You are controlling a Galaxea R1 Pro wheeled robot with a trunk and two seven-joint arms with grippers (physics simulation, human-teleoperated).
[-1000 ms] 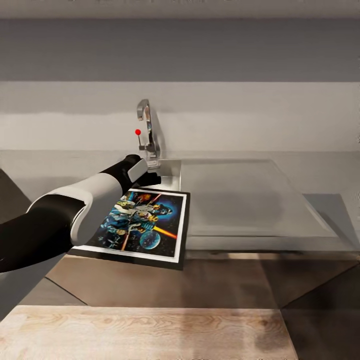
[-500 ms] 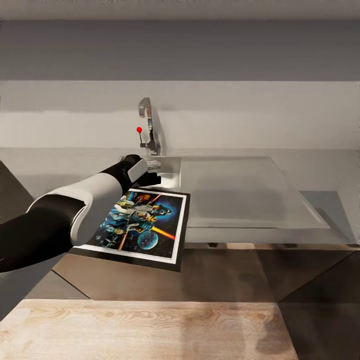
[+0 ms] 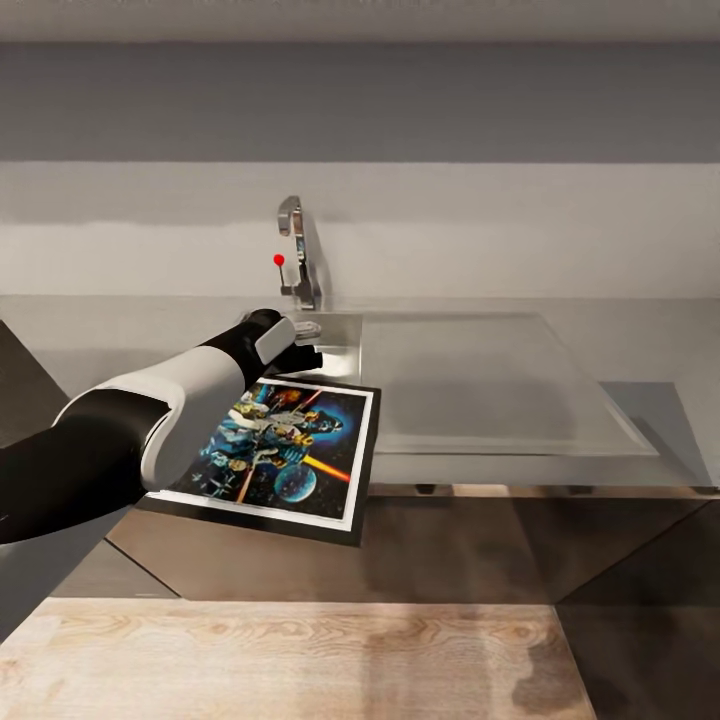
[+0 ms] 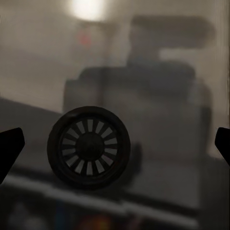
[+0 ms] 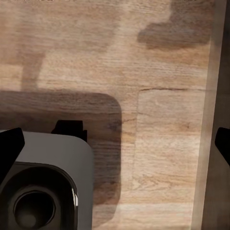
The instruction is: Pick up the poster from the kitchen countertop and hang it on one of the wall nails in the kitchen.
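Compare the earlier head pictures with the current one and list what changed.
The counter, sink and tap shifted slightly in the picture, so the camera moved, not the things. The left gripper stays at the poster's far edge, the poster hanging off the counter front as before.

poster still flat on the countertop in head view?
No. The poster is held tilted at the left gripper, its lower edge hanging out past the kitchen countertop over the cabinet fronts.

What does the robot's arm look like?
The left arm is fat and smooth, in bands of glossy black and white. Near the wrist sits a small white block on black, and the left hand is black. In both wrist views the fingertips are plain black wedges.
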